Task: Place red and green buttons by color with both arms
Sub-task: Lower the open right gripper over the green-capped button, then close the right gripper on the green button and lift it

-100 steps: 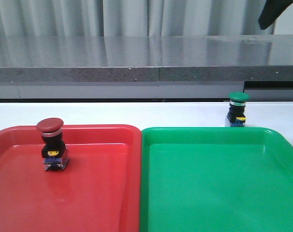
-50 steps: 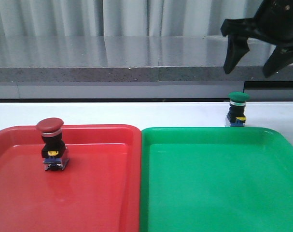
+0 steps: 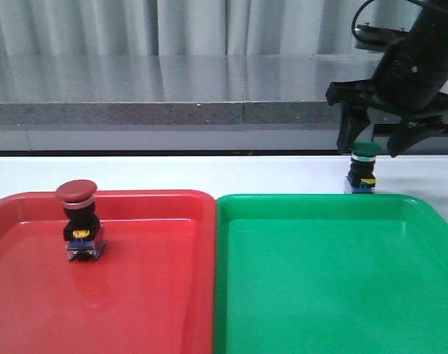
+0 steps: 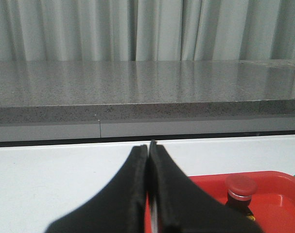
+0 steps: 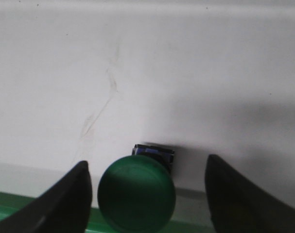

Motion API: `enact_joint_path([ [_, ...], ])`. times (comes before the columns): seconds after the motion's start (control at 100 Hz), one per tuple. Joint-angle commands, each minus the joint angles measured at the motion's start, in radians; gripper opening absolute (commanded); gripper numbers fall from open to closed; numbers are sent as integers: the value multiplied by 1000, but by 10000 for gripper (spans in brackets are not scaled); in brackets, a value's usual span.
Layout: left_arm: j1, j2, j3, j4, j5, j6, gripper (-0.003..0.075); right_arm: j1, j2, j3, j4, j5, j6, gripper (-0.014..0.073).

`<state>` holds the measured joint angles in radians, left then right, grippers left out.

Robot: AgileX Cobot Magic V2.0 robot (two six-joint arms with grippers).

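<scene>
We log: right gripper [image 3: 370, 141] spread, straddling green button [image 3: 364, 167], upper right; left gripper [image 4: 148, 155] closed; red button [image 3: 79, 220] in red tray [image 3: 172, 295], lower left.

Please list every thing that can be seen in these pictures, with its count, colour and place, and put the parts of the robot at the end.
red button: 1, dark-red cap, upright in the red tray, far left part
green button: 1, green cap, on the white table just behind the green tray
red tray: 1, red, front left
green tray: 1, green, front right, beside the red tray
table: 1, white
ledge: 1, grey, behind the table
left gripper: 1, black, shut, empty
right gripper: 1, black, open, over the green button
</scene>
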<state>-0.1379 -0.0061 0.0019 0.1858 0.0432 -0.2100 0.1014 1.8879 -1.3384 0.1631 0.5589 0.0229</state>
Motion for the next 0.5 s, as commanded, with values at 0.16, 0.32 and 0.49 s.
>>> enact_joint_path([
  [0.16, 1, -31, 42, -2, -80, -2, -19, -1, -53, -39, -1, -42, -3, 234],
  [0.32, 1, -31, 42, -2, -80, -2, -19, -1, -69, -90, -1, 12, -3, 237],
  [0.49, 1, -31, 42, -2, -80, -2, -19, 3, -137, -135, -1, 102, -3, 237],
])
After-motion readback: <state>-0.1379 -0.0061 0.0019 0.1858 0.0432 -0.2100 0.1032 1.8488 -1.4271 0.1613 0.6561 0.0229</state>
